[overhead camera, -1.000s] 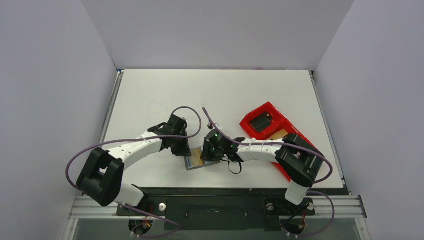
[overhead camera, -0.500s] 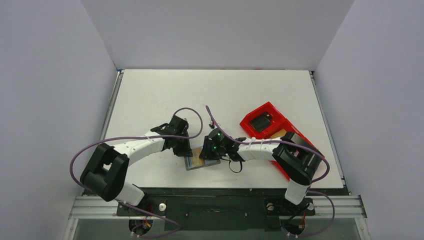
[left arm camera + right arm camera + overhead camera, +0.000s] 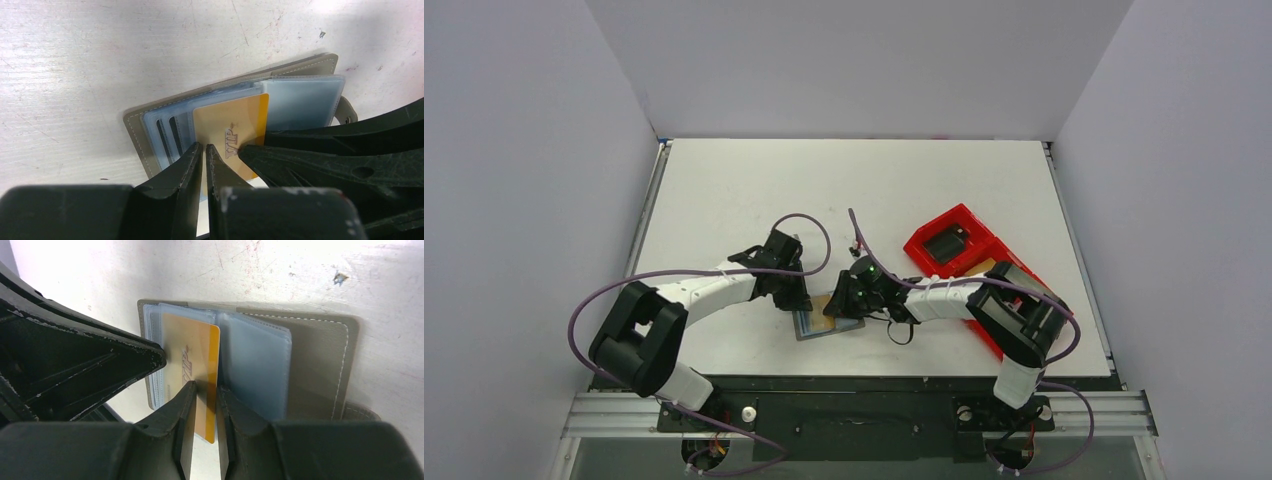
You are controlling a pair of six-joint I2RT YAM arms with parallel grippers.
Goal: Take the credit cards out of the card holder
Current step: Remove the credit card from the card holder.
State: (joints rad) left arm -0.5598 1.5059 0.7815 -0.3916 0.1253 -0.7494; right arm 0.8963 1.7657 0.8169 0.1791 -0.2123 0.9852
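Left gripper (image 3: 204, 148): fingers pressed almost together with only a slit between them, tips down on the left page of the card holder (image 3: 134, 125), right on the credit card (image 3: 231, 119); whether they nip anything cannot be told. Card holder: lying open and flat on the white table (image 3: 824, 180) near its front edge, between the two grippers, clear blue-grey pockets up, with the yellow-orange credit card, marked VIP, jutting from its pocket toward the middle fold. Right gripper (image 3: 206, 388): fingers slightly apart at that card's edge; further right, a red tray (image 3: 932, 224) holding a black block (image 3: 946, 243).
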